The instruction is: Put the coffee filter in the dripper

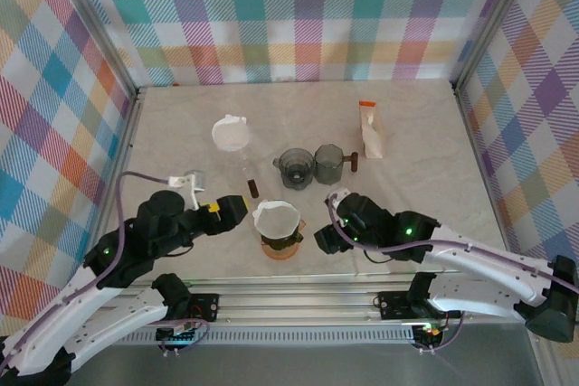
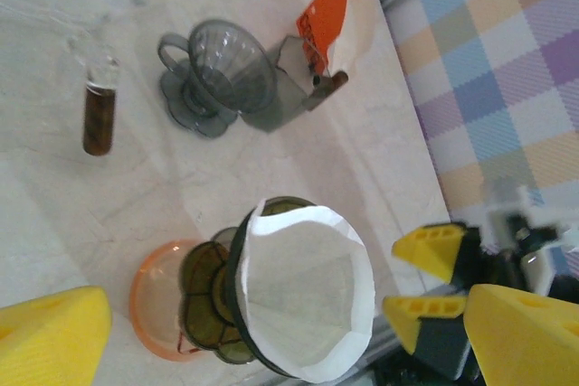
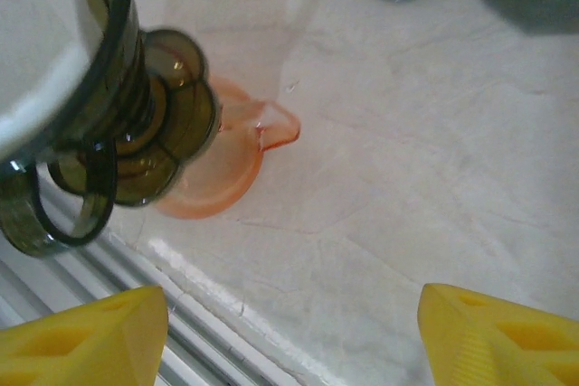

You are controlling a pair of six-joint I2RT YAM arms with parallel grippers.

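Observation:
The white paper coffee filter [image 2: 308,296] sits opened inside the olive-green dripper [image 2: 204,300], which stands on an orange glass base [image 2: 149,291]. In the top view the filter [image 1: 275,217] and dripper [image 1: 280,240] are near the table's front edge, between the two arms. My left gripper [image 1: 232,212] is just left of the dripper. Its yellow fingers [image 2: 50,341] are spread wide and open, touching nothing. My right gripper [image 1: 326,238] is just right of the dripper, open over bare table [image 3: 380,178], with the dripper [image 3: 136,133] off to its left.
A grey dripper [image 1: 295,167] and a grey cup [image 1: 328,163] stand mid-table. A stack of white filters [image 1: 232,132] lies at the back left. A bag with an orange clip [image 1: 371,131] lies at the back right. The brown-ended handle of a clear glass vessel lies behind the dripper. The metal front rail [image 3: 109,268] is close.

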